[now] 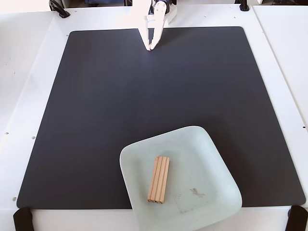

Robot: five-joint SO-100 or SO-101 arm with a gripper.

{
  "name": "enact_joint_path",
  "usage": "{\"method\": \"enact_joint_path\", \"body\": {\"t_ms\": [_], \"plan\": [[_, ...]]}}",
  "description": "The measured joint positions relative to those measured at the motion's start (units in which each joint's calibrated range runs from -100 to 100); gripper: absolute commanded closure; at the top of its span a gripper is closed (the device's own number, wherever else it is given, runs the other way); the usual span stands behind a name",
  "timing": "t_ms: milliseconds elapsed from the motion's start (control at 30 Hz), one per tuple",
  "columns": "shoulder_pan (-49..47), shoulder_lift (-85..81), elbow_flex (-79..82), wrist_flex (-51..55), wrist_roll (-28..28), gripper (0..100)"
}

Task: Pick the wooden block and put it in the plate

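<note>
Wooden block (159,179) lies in plate (211,159); clenched, empty pincer (151,47) well apart.

wooden block (159,179) in plate (211,163), pincer (151,47) closed

There is one fixed view only, set high above the table (29,72) and looking steeply down, tilted slightly toward the far edge. It stands back enough to take in nearly the whole dark mat (120,96). The hand (151,48) enters at the top centre, so the camera faces it from the opposite side; the plate (216,192) lies nearest the camera, well apart from the hand.
</note>
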Motion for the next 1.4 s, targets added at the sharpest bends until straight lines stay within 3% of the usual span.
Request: {"method": "enact_joint_path", "body": {"t_ms": [1400], "plan": [[0.48, 0.0, 0.0, 0.0, 0.0, 99]]}}
